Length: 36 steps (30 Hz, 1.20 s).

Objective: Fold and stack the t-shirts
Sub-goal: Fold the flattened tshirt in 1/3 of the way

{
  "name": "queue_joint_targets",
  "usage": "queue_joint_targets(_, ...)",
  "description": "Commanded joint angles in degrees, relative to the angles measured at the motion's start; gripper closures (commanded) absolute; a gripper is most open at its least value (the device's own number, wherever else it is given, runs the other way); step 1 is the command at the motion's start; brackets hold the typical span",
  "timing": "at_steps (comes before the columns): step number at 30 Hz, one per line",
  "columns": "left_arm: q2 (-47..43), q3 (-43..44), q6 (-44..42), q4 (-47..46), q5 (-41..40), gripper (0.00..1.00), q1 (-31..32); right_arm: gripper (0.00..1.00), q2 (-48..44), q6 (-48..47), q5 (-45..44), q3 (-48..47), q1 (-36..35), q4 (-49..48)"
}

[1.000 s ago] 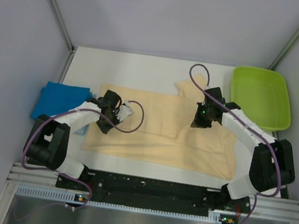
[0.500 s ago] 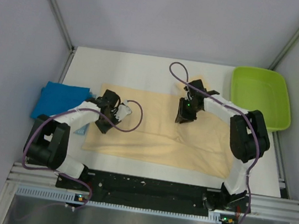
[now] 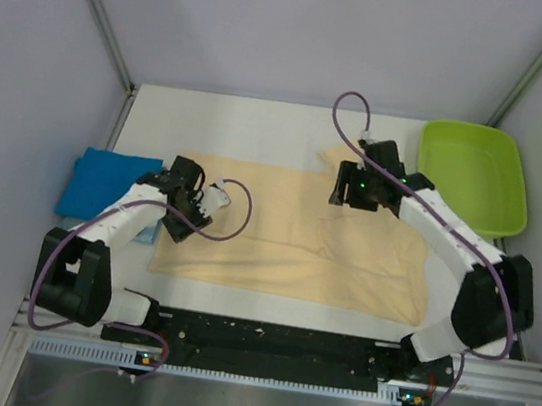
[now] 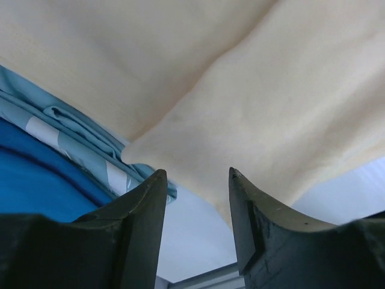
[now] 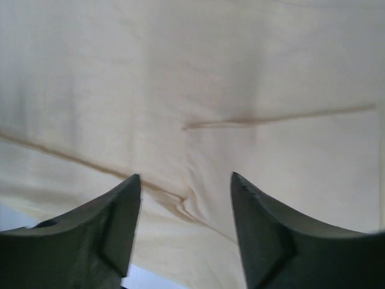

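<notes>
The pale peach-cream t-shirt (image 3: 286,241) lies spread across the middle of the table, with a fold line down its right half. The bright blue t-shirt (image 3: 102,184) sits folded at the left edge. My left gripper (image 3: 177,222) hovers at the peach shirt's left edge. In the left wrist view it (image 4: 195,174) is open and empty, with peach cloth (image 4: 271,90) ahead and blue cloth (image 4: 36,186) to the left. My right gripper (image 3: 341,193) is over the shirt's upper right part. It (image 5: 186,176) is open above a small crease in the peach cloth (image 5: 192,90) and holds nothing.
A lime-green tray (image 3: 473,176) stands at the back right corner. Grey walls close in the table on three sides. Bare white table (image 3: 222,120) shows behind the shirts, and the metal rail with the arm bases (image 3: 271,344) runs along the near edge.
Both grippers have opened; the right one has let go of the peach cloth, which now lies flat, and has risen toward the back. The left gripper has shifted slightly left.
</notes>
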State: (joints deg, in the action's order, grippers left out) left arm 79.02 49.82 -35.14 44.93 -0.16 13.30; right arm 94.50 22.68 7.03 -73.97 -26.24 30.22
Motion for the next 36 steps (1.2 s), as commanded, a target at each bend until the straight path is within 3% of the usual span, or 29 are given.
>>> queue_joint_targets(1,-3.3,-3.1,-10.2,9.7,0.8,0.47,-0.2,0.26,-19.7,6.8,-12.6,16.7,4.1,9.5)
queue_joint_targets(2,-3.3,-4.4,-11.1,10.5,0.7,0.45,-0.1,0.01,-24.1,9.0,-12.2,20.9,6.0,9.9)
queue_joint_targets(6,-4.0,-6.8,-13.5,13.5,0.7,0.43,0.1,0.01,-43.6,15.6,-8.2,36.3,16.4,11.7)
queue_joint_targets(9,-5.4,-8.3,-13.6,12.4,0.7,0.39,0.5,0.01,-53.4,19.8,-9.4,41.0,23.8,15.4)
queue_joint_targets(15,-4.8,-15.4,-14.3,2.6,-4.3,0.39,1.0,0.01,-53.4,30.1,-4.8,43.9,33.0,16.2)
queue_joint_targets(17,-4.0,-16.7,-13.2,-1.2,-6.0,0.46,1.0,0.01,-50.6,31.4,-6.8,45.3,34.0,15.6)
queue_joint_targets(20,-3.1,-17.3,-12.5,-1.9,-3.5,0.90,1.0,0.22,-47.2,32.6,-10.4,46.5,36.2,14.3)
queue_joint_targets(21,-3.2,-17.5,-12.9,-0.9,-2.1,1.00,1.1,0.32,-46.5,33.2,-10.9,46.8,36.6,13.6)
queue_joint_targets(25,-5.3,-17.7,-16.1,5.2,-0.2,1.00,1.2,0.91,-45.5,35.3,-9.8,48.7,39.1,11.9)
queue_joint_targets(26,-6.0,-17.6,-17.2,8.0,-0.1,1.00,1.2,1.00,-45.6,35.5,-8.8,49.4,40.3,12.0)
queue_joint_targets(28,-7.9,-17.3,-20.0,13.1,3.1,1.00,1.2,1.00,-46.2,35.6,-7.3,51.0,43.9,12.1)
queue_joint_targets(33,-7.1,-16.9,-23.8,17.5,0.7,1.00,1.6,1.00,-47.7,32.6,-11.5,50.7,50.5,16.1)
queue_joint_targets(36,-5.6,-14.7,-24.8,18.2,0.7,0.61,1.6,0.98,-47.8,31.3,-14.2,49.4,51.3,16.3)
